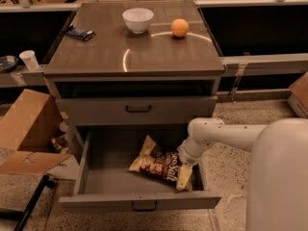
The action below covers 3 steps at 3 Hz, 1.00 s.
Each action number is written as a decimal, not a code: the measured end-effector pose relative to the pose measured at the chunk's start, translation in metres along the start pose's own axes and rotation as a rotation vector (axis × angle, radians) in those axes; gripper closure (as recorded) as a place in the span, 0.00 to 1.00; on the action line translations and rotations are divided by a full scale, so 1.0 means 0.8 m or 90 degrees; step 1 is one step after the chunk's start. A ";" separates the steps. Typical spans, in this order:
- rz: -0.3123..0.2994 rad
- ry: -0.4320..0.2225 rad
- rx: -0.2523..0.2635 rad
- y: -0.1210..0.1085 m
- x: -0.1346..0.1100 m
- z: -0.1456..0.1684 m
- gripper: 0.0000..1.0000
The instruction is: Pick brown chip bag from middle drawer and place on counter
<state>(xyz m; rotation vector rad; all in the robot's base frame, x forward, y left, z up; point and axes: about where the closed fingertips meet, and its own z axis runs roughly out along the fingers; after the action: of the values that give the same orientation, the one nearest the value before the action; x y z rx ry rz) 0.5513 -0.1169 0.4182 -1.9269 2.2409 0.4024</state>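
Your gripper (185,160) is down inside the middle drawer (103,178), at the right end of the brown chip bag (160,163), with the white arm reaching in from the right. The wrist hides the contact, so you cannot tell whether it has a hold on the bag or is only resting against it.

The bag lies flat on the drawer floor, tilted, toward the right side, with one cream end close to the front panel. It is not lifted, so treat the pick as not yet confirmed.

The drawer is pulled fully out, so opening it is done. What remains for you is securing the bag, raising it clear of the closed upper drawer front (138,109), and setting it on the counter (134,57). There, a white bowl (138,19) and an orange (180,27) sit near the back.
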 end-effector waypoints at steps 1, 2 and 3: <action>0.025 0.000 0.001 -0.022 0.024 0.024 0.16; 0.036 -0.005 0.009 -0.036 0.036 0.034 0.39; 0.032 -0.022 0.036 -0.040 0.036 0.027 0.63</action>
<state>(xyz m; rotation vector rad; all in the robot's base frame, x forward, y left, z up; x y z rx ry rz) 0.5767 -0.1420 0.3862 -1.8262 2.2577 0.3710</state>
